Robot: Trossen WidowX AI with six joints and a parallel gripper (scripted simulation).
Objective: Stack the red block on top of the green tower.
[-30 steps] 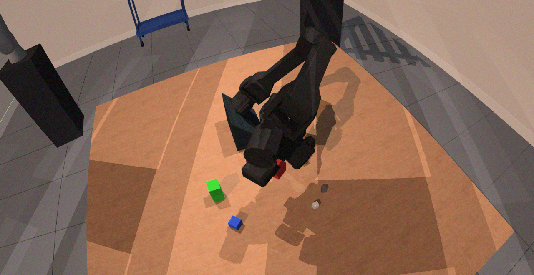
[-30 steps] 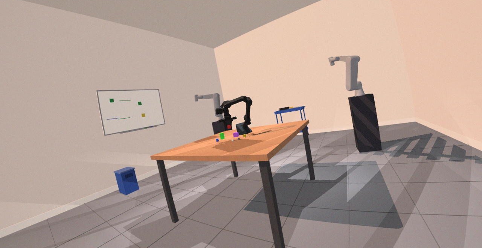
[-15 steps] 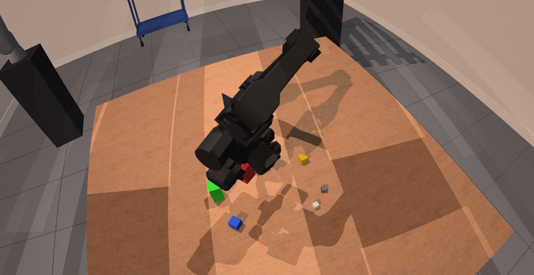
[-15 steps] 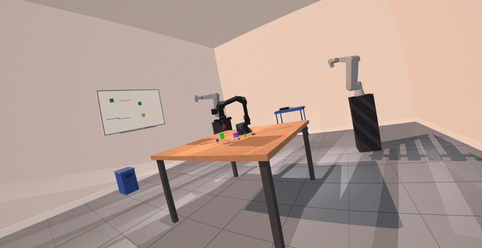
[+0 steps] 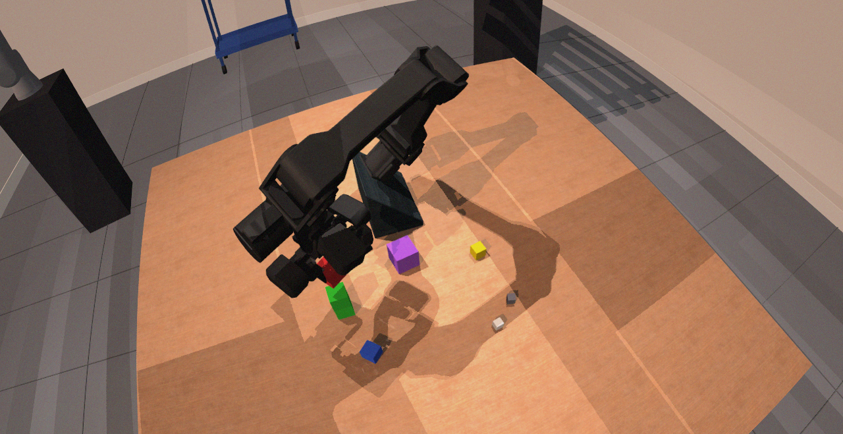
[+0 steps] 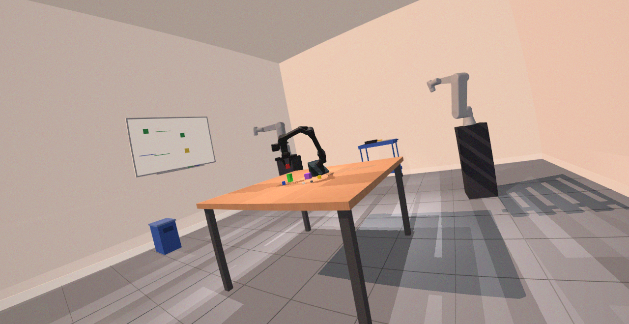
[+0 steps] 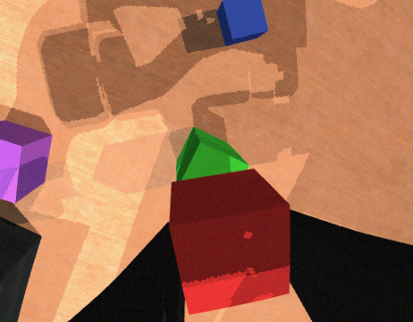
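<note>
The gripper (image 5: 325, 271) is clamped on the red block (image 7: 231, 239), its two dark fingers pressed against opposite sides of the cube at a moderate spread, about the width of the block. The block hangs off the table (image 5: 648, 325), raised above the wood. In the exterior view the red block (image 6: 287, 166) sits in the air directly over the green tower (image 6: 289, 176), with a gap between the two. In the wrist view the top of the green tower (image 7: 208, 156) shows just past the upper edge of the red block. From the top view the red block (image 5: 331, 275) lies just above the green tower (image 5: 340, 301), which stands upright on the wood toward the table's left edge, roughly halfway between its near and far sides.

The arm (image 5: 365, 130) reaches from its base near the middle of the table out toward that left edge. A purple block (image 5: 402, 253) rests close beside the base, just to the right of the gripper. A yellow block (image 5: 477, 249) lies farther right, nearer the table's centre. A blue block (image 5: 371, 350) sits beyond the tower toward the near edge, apart from it. Two small grey cubes, one dark (image 5: 511, 297) and one pale (image 5: 498, 323), lie near each other between the yellow block and the near edge
</note>
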